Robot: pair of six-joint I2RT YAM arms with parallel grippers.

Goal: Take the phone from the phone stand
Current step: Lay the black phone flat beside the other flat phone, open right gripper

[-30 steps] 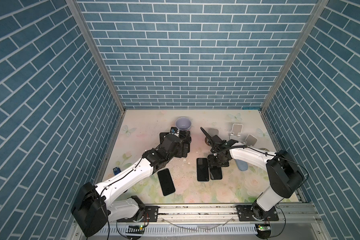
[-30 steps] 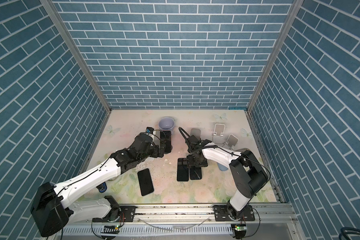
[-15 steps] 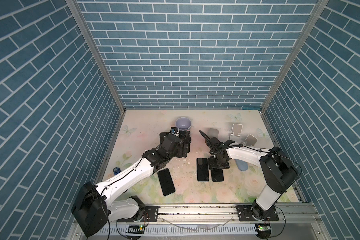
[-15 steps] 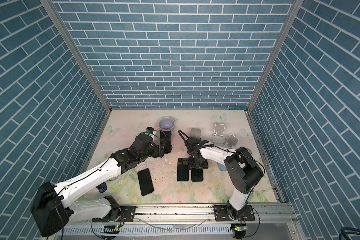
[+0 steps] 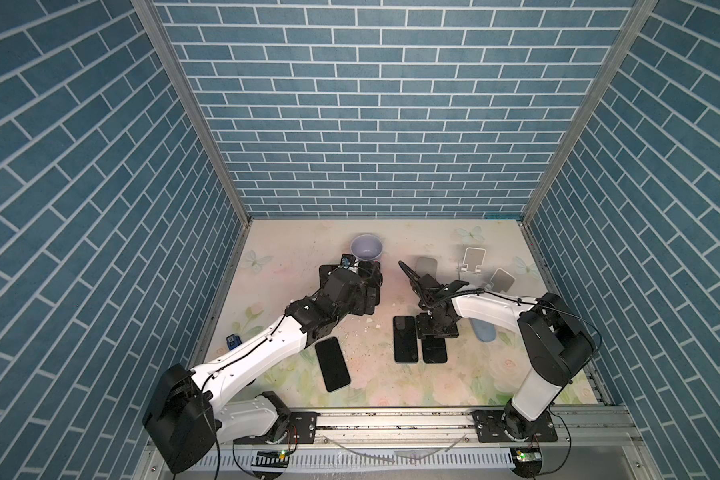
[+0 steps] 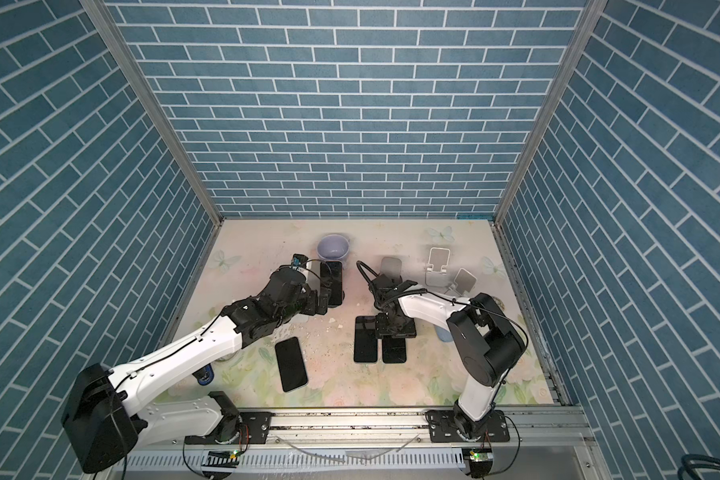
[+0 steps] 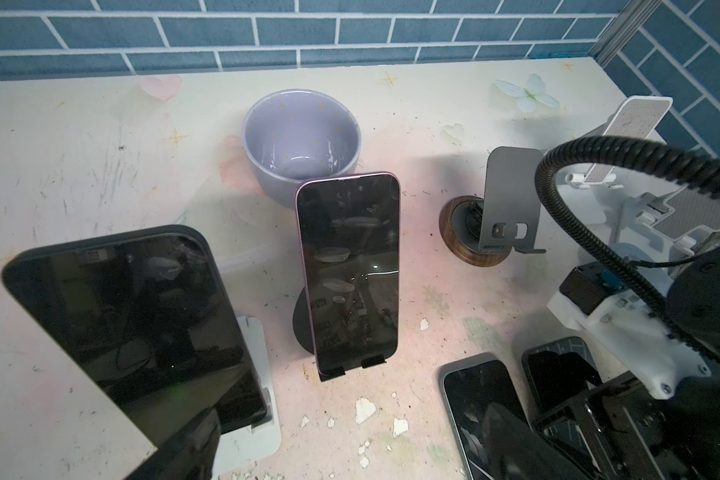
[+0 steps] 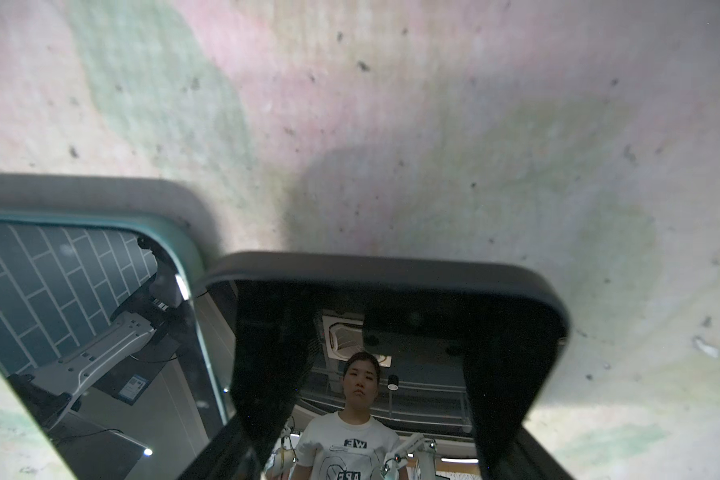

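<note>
— While the right end effector [image 8: 385, 299] stays clenched on the long edges of the black phone [image 8: 412, 270], what has altered?

— Item: right arm, elbow swung in toward the centre within the last second. Item: black phone, lowered a little; flat on the table [image 8: 433, 104], centre, just right of the teal phone [image 8: 80, 311]. Reading: probably off its stand and set down, so only the letting-go remains.

— And the left end effector [image 5: 368, 297]?

— Spread wide, grasping nothing, unmoved; far, left of centre. Likely next in turn.

— Which view lists what?

— Left wrist view: cased phone [image 7: 134, 328] leaning on a white stand [image 7: 258, 374]; purple phone [image 7: 350, 270] upright on a black stand [image 7: 302, 320] to its right, bowl [image 7: 302, 145] just beyond. The left arm covers most of the cased phone in both top views. Two phones yet on stands, so work remains there. Right wrist view alone: the grip itself. Both top views alone: a third flat phone [image 5: 332, 365], near left.
</note>
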